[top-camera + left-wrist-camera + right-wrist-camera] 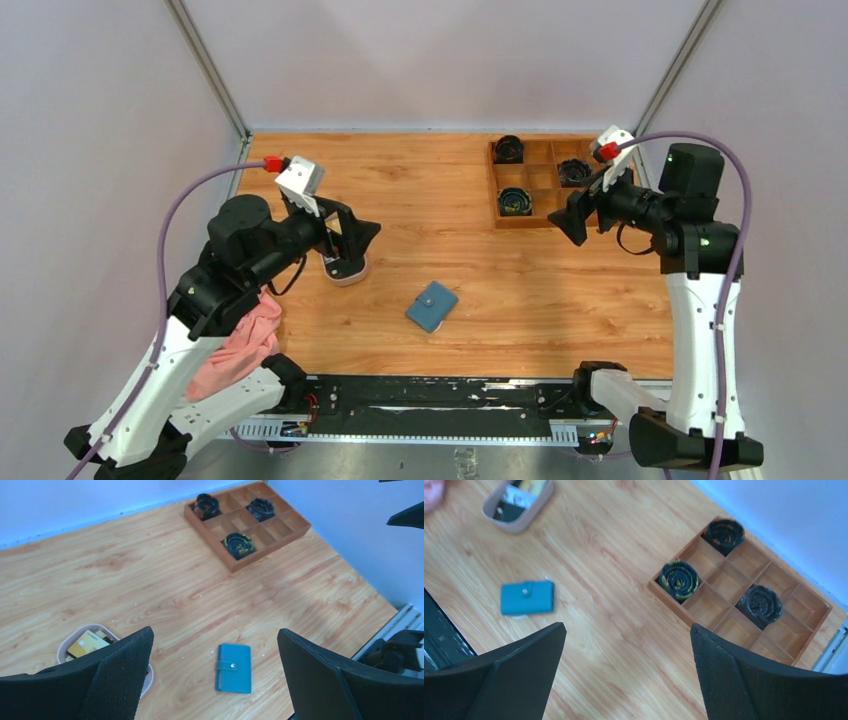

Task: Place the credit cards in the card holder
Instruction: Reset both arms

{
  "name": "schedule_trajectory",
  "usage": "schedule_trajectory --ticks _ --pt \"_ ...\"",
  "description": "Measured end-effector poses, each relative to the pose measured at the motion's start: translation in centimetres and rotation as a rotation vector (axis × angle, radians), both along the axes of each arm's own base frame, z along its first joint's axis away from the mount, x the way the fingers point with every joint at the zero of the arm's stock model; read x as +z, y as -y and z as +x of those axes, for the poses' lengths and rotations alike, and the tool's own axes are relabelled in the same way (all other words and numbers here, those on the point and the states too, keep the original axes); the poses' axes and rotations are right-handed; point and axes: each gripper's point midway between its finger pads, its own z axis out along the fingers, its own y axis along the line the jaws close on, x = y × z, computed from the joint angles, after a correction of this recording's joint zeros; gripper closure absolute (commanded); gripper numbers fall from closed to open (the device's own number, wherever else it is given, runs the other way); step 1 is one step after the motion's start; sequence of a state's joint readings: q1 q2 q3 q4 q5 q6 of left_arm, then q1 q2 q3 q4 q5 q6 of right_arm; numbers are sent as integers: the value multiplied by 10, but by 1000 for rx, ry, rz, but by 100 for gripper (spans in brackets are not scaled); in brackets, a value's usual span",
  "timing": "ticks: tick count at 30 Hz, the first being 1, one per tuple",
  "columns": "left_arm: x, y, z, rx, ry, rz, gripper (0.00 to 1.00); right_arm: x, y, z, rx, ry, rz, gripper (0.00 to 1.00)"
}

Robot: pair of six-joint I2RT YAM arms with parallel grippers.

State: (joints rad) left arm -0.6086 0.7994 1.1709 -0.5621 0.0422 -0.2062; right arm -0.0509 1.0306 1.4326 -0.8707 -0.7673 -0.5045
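The card holder is a teal-blue wallet lying flat and snapped shut near the table's middle front, also seen in the wrist views. The credit cards, a yellowish one on top, lie in a small oval dish at the left. My left gripper hovers over that dish, jaws wide open and empty. My right gripper hangs open and empty beside the wooden tray, well away from the wallet.
A brown wooden compartment tray with three dark rolled items stands at the back right. A pink cloth lies under the left arm at the table's left front. White walls close in on both sides.
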Motion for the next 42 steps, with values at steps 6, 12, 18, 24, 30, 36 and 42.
schedule_trajectory --ticks 6,12,18,24,30,36,42 --pt "33 -7 -14 -11 23 -33 0 53 -5 -16 -57 47 123 0" --pt "45 -12 -23 -11 27 -47 0 80 -7 -24 -125 25 228 0" --pt "52 -14 -28 -16 26 -64 0 93 -5 -29 -154 22 267 0" --pt "52 -14 -29 -16 21 -65 0 91 -5 -27 -147 2 266 0" --pt "51 -15 -31 -18 17 -62 0 88 -4 -25 -146 -13 266 0" --pt "43 -17 -36 -22 9 -58 0 85 -3 -25 -149 -17 266 0" --pt "38 -18 -38 -25 1 -53 0 80 -2 -23 -153 -33 268 0"
